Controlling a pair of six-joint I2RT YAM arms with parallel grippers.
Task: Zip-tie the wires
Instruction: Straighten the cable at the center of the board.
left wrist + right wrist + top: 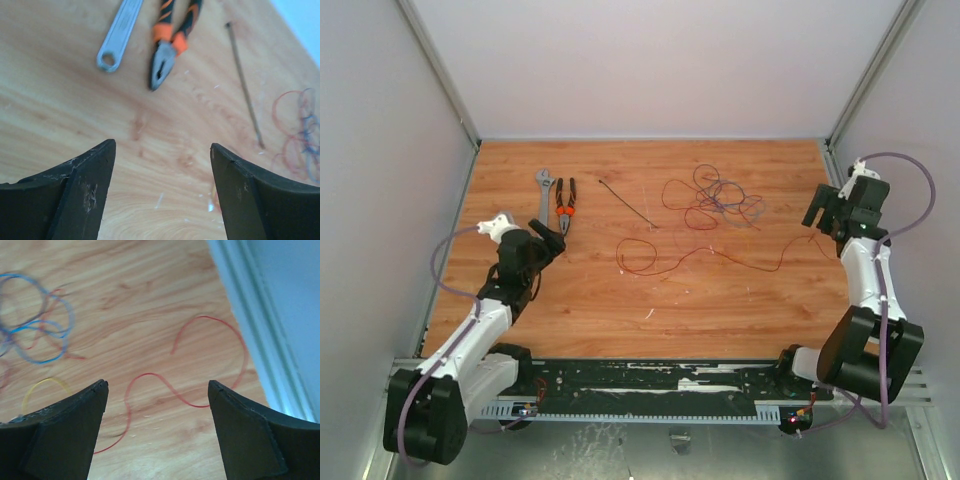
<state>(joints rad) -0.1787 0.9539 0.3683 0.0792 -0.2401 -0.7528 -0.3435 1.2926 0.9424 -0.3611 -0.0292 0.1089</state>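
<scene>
Left gripper (pixel 162 145) first: fingers spread wide, nothing between them, only bare wood showing in the gap. It sits over the left part of the table (pixel 720 310), pointed toward the far edge, with the tip of the pliers (pixel 565 205) just ahead of it. Over on the other side, the right gripper (pixel 157 383) is released too. Its jaws are wide apart and it is grasping nothing, close to the table's right edge.

Now the wires (pixel 710 200): a loose tangle of red, maroon and bluish-purple loops lying in the far right part of the table. One long red strand trails out toward the middle, and another curls to the right edge, right under the right gripper's open fingers. A little yellow loop shows there as well.

The zip tie (pixel 628 205) lies flat near the far edge, about mid-table, set on a diagonal between the pliers and the tangle. Its near end is close to the red loops.

The wrench (pixel 545 195) rests just left of the pliers, side by side with them, toward the far left corner.
</scene>
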